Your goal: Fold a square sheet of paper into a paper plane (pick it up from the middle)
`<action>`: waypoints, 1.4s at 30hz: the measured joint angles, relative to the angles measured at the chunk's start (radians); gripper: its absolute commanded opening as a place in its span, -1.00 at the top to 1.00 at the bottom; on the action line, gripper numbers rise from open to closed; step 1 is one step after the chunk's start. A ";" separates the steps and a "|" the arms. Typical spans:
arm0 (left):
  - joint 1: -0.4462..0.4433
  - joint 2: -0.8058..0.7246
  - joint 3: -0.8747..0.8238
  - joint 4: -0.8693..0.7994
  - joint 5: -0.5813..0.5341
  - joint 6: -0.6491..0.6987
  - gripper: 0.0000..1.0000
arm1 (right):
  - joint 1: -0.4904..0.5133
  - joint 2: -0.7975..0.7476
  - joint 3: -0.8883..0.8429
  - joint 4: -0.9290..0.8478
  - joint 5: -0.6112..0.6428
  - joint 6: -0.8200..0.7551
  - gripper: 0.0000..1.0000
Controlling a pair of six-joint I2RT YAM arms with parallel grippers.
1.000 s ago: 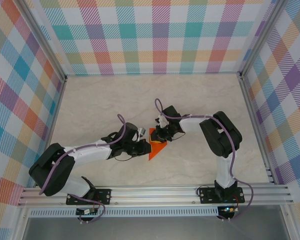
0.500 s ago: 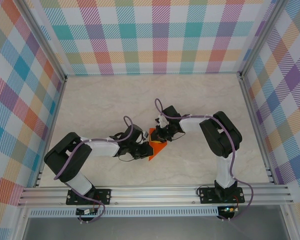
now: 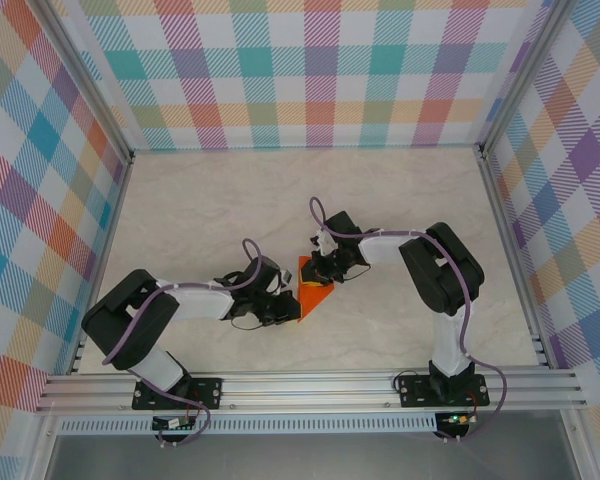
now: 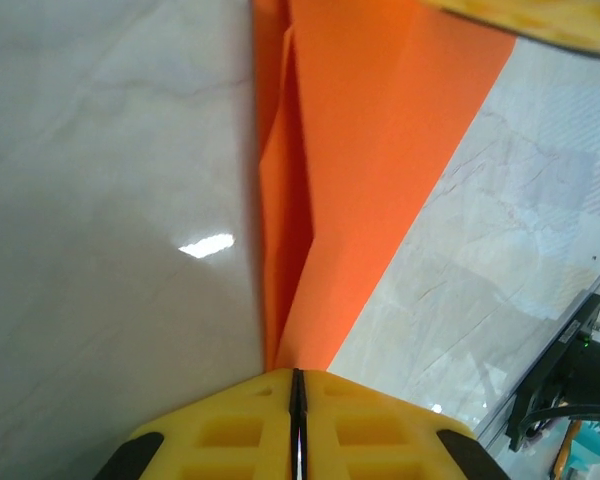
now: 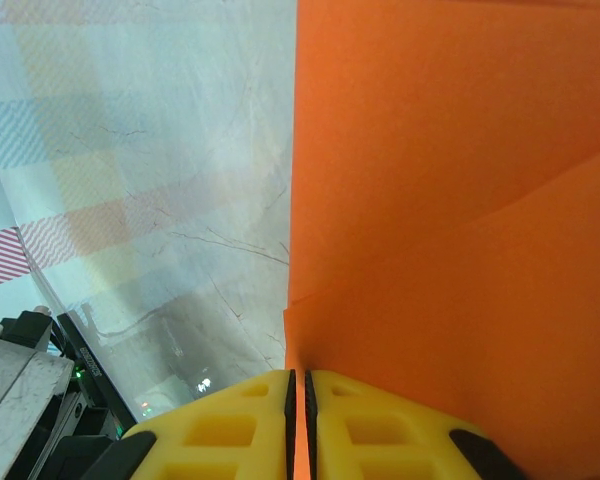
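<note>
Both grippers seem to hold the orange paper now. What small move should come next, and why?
Probably the left gripper should slide along the crease to sharpen it, while the right gripper holds. Both are shut on the square sheet of paper, already folded narrow, and its layers look loose.

far table (image 3: 400,190) open; plaid walls (image 3: 320,70) bound it

Bright even light, glare spot on the table (image 4: 205,245), the square sheet of paper (image 4: 380,150) perhaps soft up close
</note>
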 measured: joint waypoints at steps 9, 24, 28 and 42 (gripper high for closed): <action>-0.008 -0.053 -0.018 -0.092 0.006 0.022 0.79 | 0.000 0.000 0.000 0.000 0.000 0.000 0.71; -0.019 -0.066 0.156 -0.098 -0.060 0.022 0.79 | 0.000 0.000 0.000 0.000 0.000 0.000 0.71; -0.019 0.017 0.171 -0.066 -0.080 0.023 0.83 | 0.000 0.000 0.000 0.000 -0.001 0.000 0.71; -0.026 0.100 0.142 -0.026 -0.164 0.023 0.98 | 0.001 -0.003 0.014 -0.017 0.002 0.006 0.66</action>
